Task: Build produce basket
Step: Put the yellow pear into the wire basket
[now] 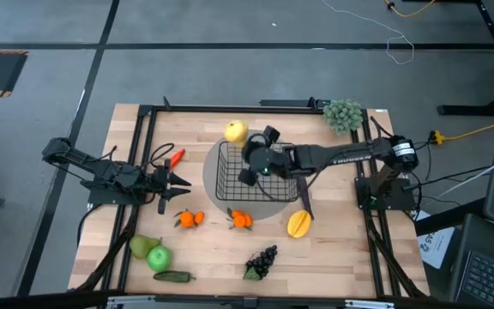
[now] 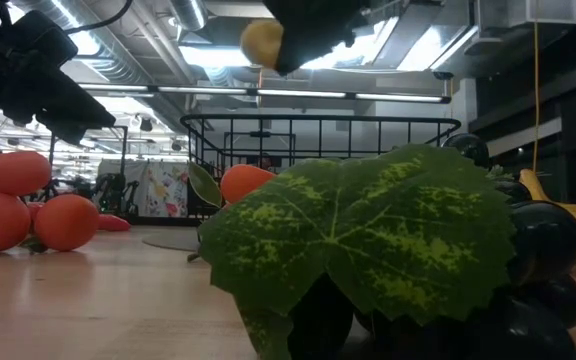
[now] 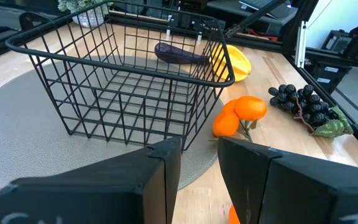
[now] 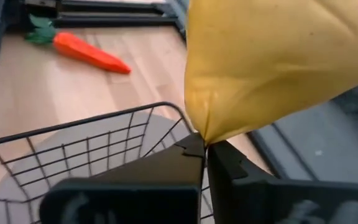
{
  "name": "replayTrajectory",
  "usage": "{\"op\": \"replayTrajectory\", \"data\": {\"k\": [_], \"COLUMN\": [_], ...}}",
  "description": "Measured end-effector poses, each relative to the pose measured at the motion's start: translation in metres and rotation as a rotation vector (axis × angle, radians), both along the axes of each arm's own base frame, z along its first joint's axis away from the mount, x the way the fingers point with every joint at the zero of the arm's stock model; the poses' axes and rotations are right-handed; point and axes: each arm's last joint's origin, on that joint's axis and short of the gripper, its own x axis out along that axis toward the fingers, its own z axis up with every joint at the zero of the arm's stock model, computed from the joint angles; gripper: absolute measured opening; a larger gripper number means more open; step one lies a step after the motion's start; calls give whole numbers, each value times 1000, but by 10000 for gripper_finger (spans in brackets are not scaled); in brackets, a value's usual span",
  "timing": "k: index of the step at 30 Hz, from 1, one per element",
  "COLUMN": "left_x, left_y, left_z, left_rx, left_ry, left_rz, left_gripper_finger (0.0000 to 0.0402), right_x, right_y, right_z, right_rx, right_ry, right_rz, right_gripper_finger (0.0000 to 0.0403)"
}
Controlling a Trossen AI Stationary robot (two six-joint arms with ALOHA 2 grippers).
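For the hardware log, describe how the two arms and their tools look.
Both arms are dark, jointed and slim, with black cables trailing at their bases. The right arm carries pale lettering along its forearm. The left tool has two broad, blocky, matte dark fingers; the right tool has notched tips.

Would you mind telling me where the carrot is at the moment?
In the high view the carrot lies on the table's left half, just beyond the left gripper and to the left of the basket, outside its wire wall.
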Motion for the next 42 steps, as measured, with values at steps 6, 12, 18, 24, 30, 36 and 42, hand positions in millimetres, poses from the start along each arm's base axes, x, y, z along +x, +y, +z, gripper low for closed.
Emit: {"op": "replayTrajectory", "data": {"k": [6, 12, 18, 24, 30, 36, 42], "left_x": [0, 0, 0, 1, -4, -8, 10], "left_y": [0, 0, 0, 0, 5, 9, 16], "left_z": [0, 0, 0, 5, 45, 63, 52], "left_rx": [0, 0, 0, -25, -60, 91, -21], "left_ry": [0, 0, -1, -53, -439, -601, -398], "left_rz": [0, 0, 0, 8, 146, 177, 247], "left_gripper_finger": [96, 96, 96, 96, 96, 96, 96], "right_x": [3, 0, -13, -24, -36, -41, -36], "right_y": [-13, -11, 2, 24, 40, 45, 44], "right_z": [-2, -5, -8, 0, 17, 31, 39], "right_rx": [211, 198, 223, 219, 177, 57, -7], "right_ry": [-15, 34, 155, 185, 133, 40, -54], "right_rz": [137, 154, 162, 218, 239, 139, 83], "right_gripper_finger": [0, 0, 0, 0, 0, 0, 0]}}
